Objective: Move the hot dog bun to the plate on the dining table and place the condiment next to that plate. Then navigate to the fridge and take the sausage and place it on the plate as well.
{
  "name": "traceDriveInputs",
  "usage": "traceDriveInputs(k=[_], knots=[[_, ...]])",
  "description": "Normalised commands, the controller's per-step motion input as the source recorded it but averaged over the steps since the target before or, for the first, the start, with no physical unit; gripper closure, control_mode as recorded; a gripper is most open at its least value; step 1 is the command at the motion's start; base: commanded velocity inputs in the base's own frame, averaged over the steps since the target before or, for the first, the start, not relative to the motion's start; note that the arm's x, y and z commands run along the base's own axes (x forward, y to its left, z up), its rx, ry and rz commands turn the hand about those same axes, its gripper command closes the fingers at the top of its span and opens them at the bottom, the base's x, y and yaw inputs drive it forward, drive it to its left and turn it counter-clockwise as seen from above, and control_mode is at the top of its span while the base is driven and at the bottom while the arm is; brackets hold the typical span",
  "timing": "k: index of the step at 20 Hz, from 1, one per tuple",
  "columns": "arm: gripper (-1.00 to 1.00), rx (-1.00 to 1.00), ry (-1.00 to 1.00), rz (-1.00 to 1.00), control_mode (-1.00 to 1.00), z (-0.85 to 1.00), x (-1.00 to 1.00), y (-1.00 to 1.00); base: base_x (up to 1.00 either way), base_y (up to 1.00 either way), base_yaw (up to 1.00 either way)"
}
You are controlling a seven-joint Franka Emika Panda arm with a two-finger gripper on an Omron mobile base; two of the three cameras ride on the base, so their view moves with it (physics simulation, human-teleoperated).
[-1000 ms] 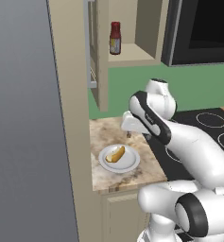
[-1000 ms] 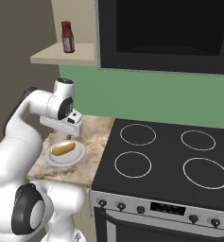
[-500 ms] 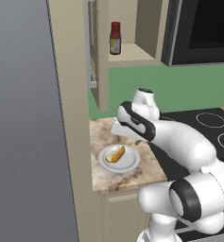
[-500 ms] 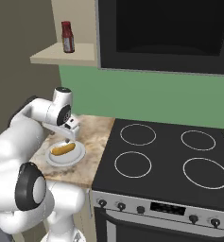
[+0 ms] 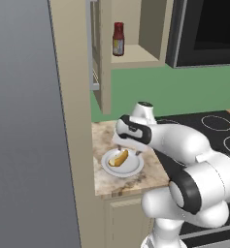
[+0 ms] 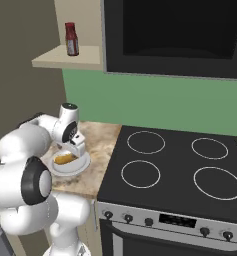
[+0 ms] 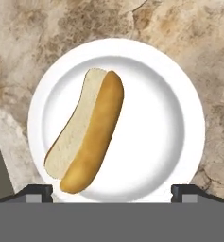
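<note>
The hot dog bun (image 7: 87, 130) lies split open on a small white plate (image 7: 156, 127) on the marbled counter. My gripper (image 7: 112, 191) hangs open just above it, one fingertip on each side of the plate. From the base, the bun (image 5: 118, 158) (image 6: 64, 159) shows under the gripper (image 5: 131, 151) (image 6: 74, 151). The condiment (image 5: 118, 39) (image 6: 71, 39), a dark red bottle, stands on a beige shelf high above the counter. The dining table, its yellow-rimmed plate and the sausage are out of view.
A black stove top (image 6: 175, 165) with several burners adjoins the counter on the right. A dark microwave (image 6: 175, 35) hangs above it. A beige cabinet wall (image 5: 73, 121) and a tall grey panel (image 5: 24, 135) close off the left; whether that panel is the fridge I cannot tell.
The arm has folded down and brought the hand lower, close over the bun on the white plate. The jaws stay open. Bun and bottle have not moved.
</note>
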Motion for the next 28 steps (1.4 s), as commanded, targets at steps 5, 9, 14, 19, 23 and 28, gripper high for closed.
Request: traceDriveInputs(k=[5, 9, 14, 19, 23, 28], knots=[[-1.0, 0.0, 0.0, -0.1, -1.0, -0.37, 0.17, 0.14, 0.0, 0.0, 0.0], [-1.0, 0.0, 0.0, -0.1, -1.0, -0.38, 0.19, 0.16, 0.0, 0.0, 0.0], [-1.0, 0.0, 0.0, -0.11, -1.0, -0.38, 0.23, 0.13, 0.0, 0.0, 0.0], [-1.0, 0.0, 0.0, -0.11, -1.0, -0.32, 0.23, 0.1, 0.0, 0.0, 0.0], [1.0, 0.0, 0.0, -0.11, -1.0, -0.19, 0.16, 0.06, 0.0, 0.0, 0.0], [1.0, 0.03, -0.06, -0.07, -1.0, 0.17, -0.06, 0.0, 0.0, 0.0, 0.0]])
